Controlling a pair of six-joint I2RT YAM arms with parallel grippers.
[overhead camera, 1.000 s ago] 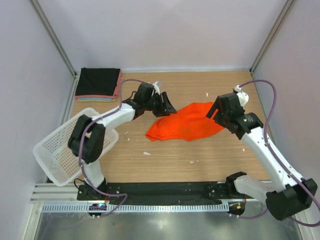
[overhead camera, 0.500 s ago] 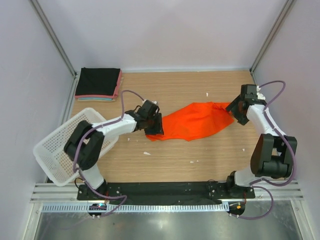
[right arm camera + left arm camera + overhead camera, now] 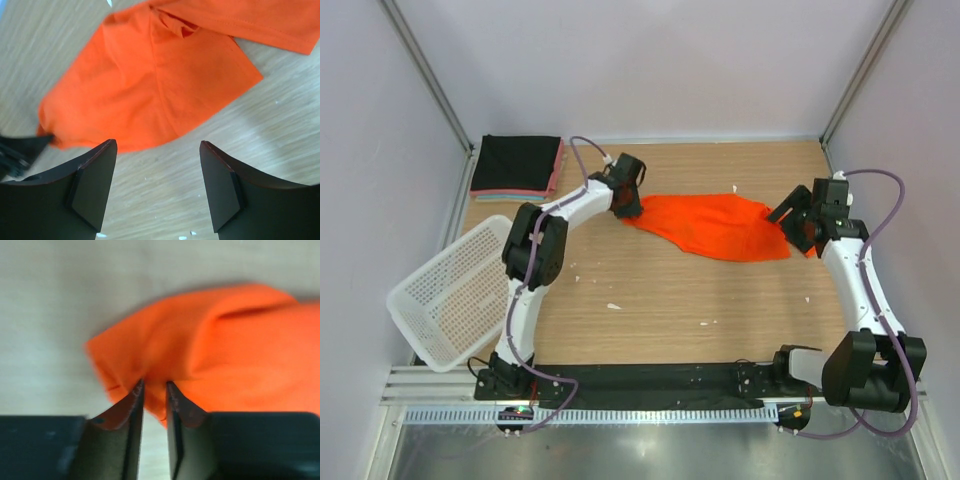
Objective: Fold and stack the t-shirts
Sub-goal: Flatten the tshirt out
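Left gripper [image 3: 154, 385] pinches just a corner of the plain orange-red cloth t-shirt [image 3: 715, 225]; right gripper [image 3: 157, 144] spread wide, empty. Tug one-sided and you'll likely bunch it.

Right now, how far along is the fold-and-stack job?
Done: a folded stack, black on top with pink and teal edges below, sits at the far-left corner. In hand: the orange shirt lies unfolded, one corner pinched by the left end effector; the right end effector is open and empty. Left: folding that shirt and adding it to the stack.
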